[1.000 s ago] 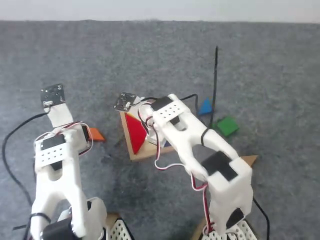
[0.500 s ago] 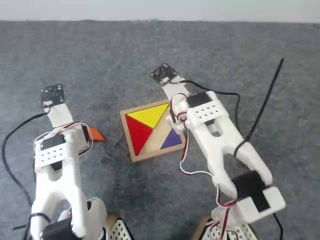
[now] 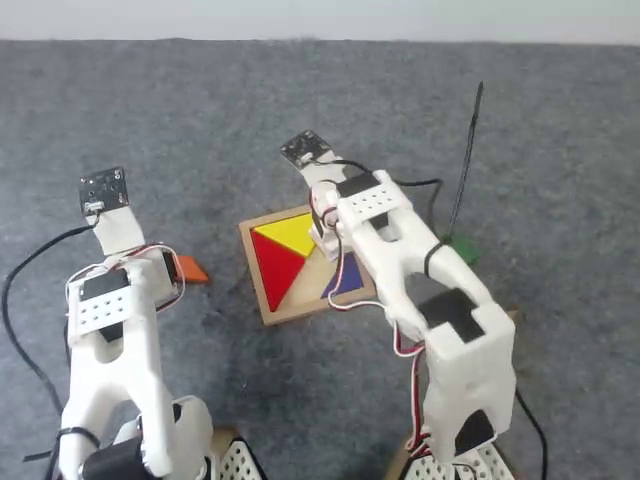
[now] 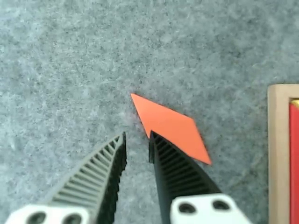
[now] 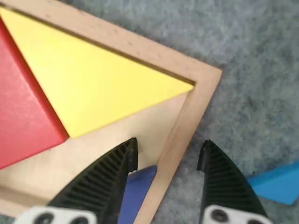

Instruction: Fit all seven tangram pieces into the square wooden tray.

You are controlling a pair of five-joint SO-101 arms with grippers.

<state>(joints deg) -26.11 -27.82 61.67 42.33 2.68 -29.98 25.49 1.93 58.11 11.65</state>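
Over the carpet, from above, the right arm [image 3: 395, 260] leans across the square wooden tray [image 3: 255, 280]. The left arm [image 3: 110, 320] stands nearer the orange parallelogram [image 3: 190, 268].

Left wrist camera: the left gripper [image 4: 137, 137], fingers slightly parted and empty, points at the parallelogram, whose long axis slants past one fingertip.

Right wrist camera: the right gripper [image 5: 169, 144], spread wide and holding nothing, straddles the tray's rim beside the yellow triangle [image 5: 93, 88].

The tray [image 5: 187, 121] is pale bare wood, smooth and matt, with faint grain. The yellow triangle [image 5: 93, 88], red triangle [image 5: 23, 126] and orange piece [image 4: 170, 128] look smooth and matt. The grey table cover [image 4: 70, 56] is rough, fuzzy cloth. The right gripper [image 5: 169, 141] has ribbed black plastic fingers [image 5: 105, 175].
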